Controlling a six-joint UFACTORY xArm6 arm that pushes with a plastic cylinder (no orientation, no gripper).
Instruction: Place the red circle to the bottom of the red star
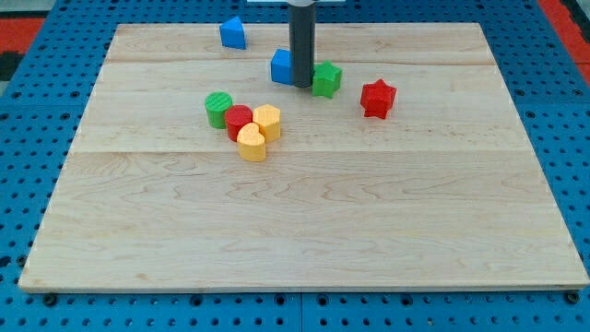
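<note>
The red circle (238, 120) sits left of the board's middle, packed between a green circle (218, 108), a yellow hexagon (267, 121) and a yellow heart (251, 143). The red star (377, 98) lies alone toward the view's upper right. My tip (303, 86) rests on the board between a blue cube (283, 66) and a green star (325, 79), up and to the right of the red circle and left of the red star.
A blue block (232, 33) lies near the view's top edge. The wooden board (304, 231) lies on a blue pegboard table.
</note>
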